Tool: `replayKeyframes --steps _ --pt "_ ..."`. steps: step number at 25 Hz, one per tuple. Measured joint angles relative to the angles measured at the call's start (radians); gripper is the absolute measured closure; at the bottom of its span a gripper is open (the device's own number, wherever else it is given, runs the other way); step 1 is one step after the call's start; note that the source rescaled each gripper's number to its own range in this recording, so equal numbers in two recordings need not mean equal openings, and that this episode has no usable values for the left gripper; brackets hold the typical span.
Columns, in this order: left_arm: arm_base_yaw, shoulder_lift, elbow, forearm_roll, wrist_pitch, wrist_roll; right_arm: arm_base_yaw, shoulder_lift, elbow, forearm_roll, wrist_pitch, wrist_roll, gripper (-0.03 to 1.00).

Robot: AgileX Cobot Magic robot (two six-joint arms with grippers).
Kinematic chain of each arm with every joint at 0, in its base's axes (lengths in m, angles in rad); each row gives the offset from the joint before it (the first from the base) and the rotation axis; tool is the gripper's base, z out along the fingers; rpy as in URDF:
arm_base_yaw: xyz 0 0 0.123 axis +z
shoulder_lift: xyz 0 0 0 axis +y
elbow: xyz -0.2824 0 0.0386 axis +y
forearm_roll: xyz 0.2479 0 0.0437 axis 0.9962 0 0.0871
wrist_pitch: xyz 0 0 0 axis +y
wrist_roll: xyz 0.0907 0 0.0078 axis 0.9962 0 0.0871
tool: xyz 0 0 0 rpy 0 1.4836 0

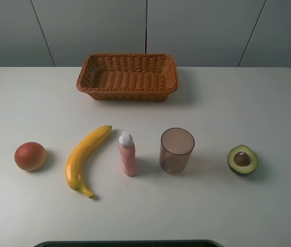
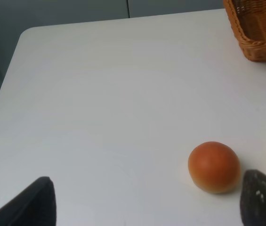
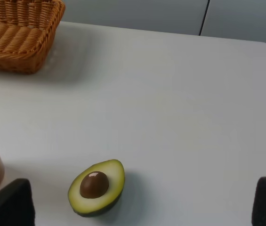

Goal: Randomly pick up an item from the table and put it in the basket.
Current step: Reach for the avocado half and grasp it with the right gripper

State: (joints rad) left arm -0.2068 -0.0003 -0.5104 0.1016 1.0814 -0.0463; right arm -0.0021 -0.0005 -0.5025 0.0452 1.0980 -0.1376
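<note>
Judging by the layout, nothing of the task is done yet. The woven basket [image 1: 127,95] holds nothing. The avocado half [image 1: 242,159] lies pit-up on the white counter [image 1: 238,103], well in front of the basket and off to its right. Grasping it, carrying it over and dropping it in all remain.

Also in front of the basket are a brown cup [image 1: 176,150], a pink bottle [image 1: 126,153], a banana [image 1: 86,159] and a red-orange fruit [image 1: 30,156].

The right tool [image 3: 140,205] has its jaws spread wide and grips nothing; the avocado half is near but untouched. The left tool [image 2: 151,202] is likewise wide apart and empty, with the red-orange fruit just beside one fingertip.
</note>
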Motion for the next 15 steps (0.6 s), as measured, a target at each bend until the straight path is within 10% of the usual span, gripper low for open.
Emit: replayKeyframes --steps 15 --pt "0.000 0.000 0.000 0.000 0.000 0.000 0.000 0.000 0.000 0.000 0.000 0.000 -0.03"
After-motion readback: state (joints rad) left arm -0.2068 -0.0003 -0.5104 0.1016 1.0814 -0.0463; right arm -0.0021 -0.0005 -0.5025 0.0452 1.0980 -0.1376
